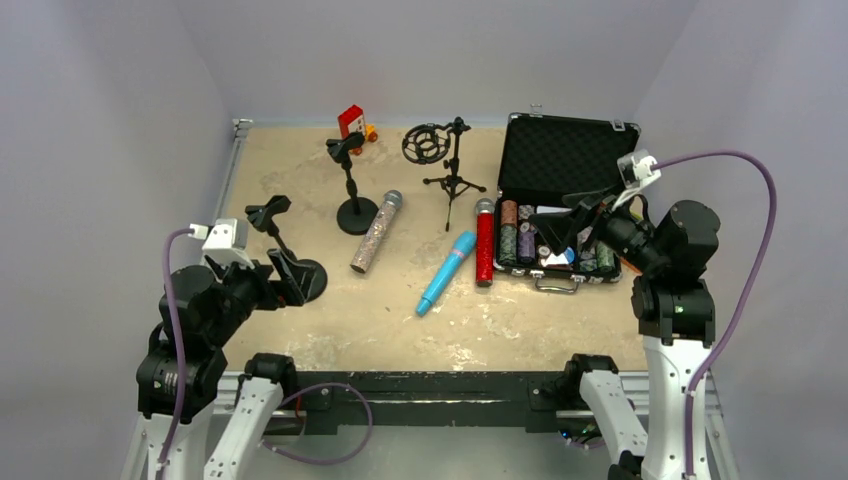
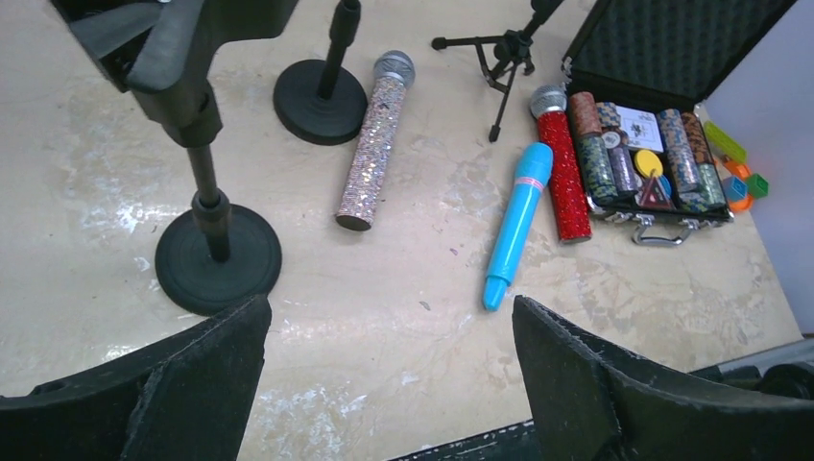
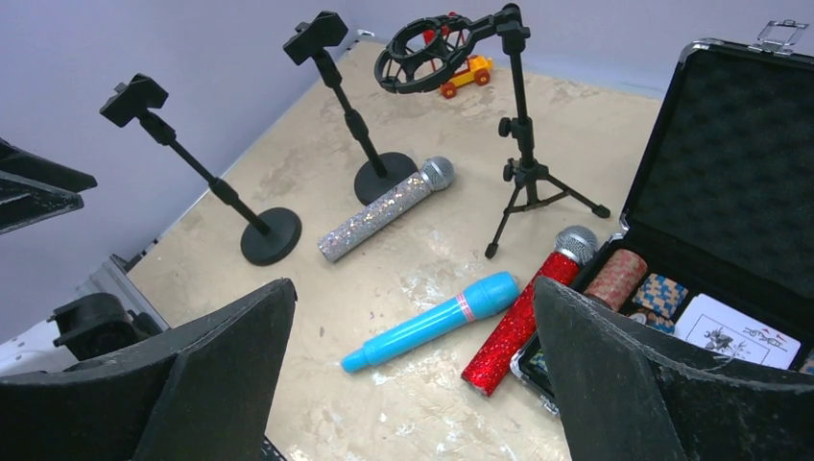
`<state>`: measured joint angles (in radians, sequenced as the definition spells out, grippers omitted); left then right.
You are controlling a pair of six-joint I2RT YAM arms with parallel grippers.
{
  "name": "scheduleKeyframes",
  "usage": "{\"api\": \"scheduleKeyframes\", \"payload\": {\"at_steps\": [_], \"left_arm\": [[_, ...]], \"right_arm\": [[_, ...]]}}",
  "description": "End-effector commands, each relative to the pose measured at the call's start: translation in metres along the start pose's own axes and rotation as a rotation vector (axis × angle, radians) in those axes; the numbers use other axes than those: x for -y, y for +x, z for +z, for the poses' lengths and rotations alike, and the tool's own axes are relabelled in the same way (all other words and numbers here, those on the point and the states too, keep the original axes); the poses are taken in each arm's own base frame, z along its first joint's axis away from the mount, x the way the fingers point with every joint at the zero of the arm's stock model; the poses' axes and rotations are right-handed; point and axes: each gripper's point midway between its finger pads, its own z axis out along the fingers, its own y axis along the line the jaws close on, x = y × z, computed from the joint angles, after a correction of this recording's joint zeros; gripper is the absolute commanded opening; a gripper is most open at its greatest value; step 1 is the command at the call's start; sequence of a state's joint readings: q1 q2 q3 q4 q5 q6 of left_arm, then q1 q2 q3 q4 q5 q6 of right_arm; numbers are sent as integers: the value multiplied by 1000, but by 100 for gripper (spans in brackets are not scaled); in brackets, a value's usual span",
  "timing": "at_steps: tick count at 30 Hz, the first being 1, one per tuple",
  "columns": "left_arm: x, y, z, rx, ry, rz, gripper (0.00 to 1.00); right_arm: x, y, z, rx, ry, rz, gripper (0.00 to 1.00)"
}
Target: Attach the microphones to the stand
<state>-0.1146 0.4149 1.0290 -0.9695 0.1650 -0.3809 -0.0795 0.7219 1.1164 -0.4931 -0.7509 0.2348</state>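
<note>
Three loose microphones (image 3: 384,211) (image 3: 437,322) (image 3: 528,312), three stands (image 3: 271,237) (image 3: 384,178) (image 3: 519,125), seemingly one chip case (image 3: 749,163).

Poised apart, holding nothing
Left gripper (image 2: 389,312) hovers by the left edge, right gripper (image 3: 413,288) by the right edge; jaws spread wide.

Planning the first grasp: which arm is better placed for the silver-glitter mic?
Left, probably. The silver-glitter microphone lies left of centre, nearer the left gripper. The right gripper hangs near the poker chip case, with the blue microphone and red-glitter microphone in between. Both grippers are open.
</note>
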Motion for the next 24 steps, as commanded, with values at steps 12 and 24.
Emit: {"api": "scheduleKeyframes", "payload": {"at_steps": [12, 24], "left_arm": [[80, -8, -19, -175, 389, -73, 99], [129, 40, 4, -489, 494, 123, 99]], "right_arm": [[-51, 29, -17, -74, -413, -508, 99], [-3, 70, 13, -186, -354, -419, 99]]}}
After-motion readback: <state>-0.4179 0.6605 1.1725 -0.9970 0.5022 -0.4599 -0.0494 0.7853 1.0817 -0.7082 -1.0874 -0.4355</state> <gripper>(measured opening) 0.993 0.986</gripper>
